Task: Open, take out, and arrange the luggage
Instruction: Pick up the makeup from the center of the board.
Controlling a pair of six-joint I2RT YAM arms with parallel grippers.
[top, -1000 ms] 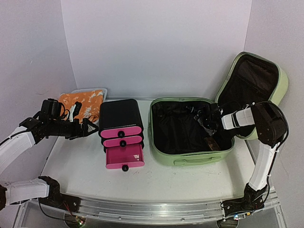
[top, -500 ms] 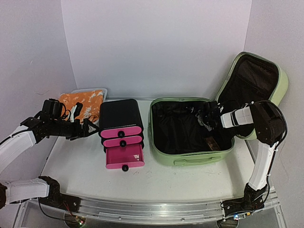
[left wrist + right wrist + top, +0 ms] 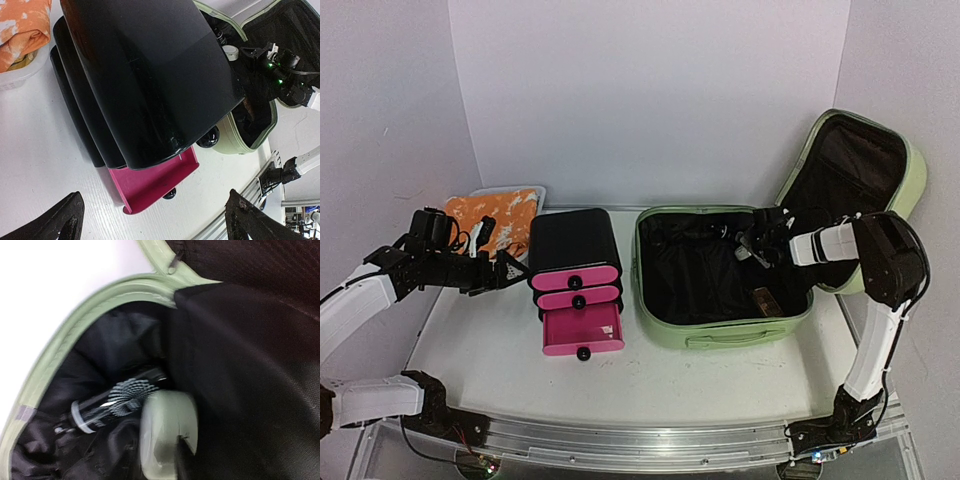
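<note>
The light-green luggage [image 3: 720, 335] lies open on the table's right half, with its lid [image 3: 910, 170] leaning back against the wall. My right gripper [image 3: 752, 248] reaches into the back right of the black-lined shell. In the right wrist view a pale rounded case [image 3: 167, 430] sits between the jaws, and one dark fingertip [image 3: 183, 456] presses on it. A black tube with a white pattern [image 3: 115, 397] lies beside it, under the luggage rim [image 3: 75, 335]. My left gripper [image 3: 505, 270] hovers open and empty, left of the drawer box.
A black drawer box [image 3: 572, 240] with pink fronts stands left of the luggage, its bottom drawer [image 3: 582, 330] pulled out. A white basket holding an orange cloth [image 3: 500, 210] sits at the back left. A small brown item [image 3: 767, 300] lies in the shell.
The right gripper has closed from wide open onto the pale case and shifted slightly toward the back right of the luggage. The left arm has barely moved.
</note>
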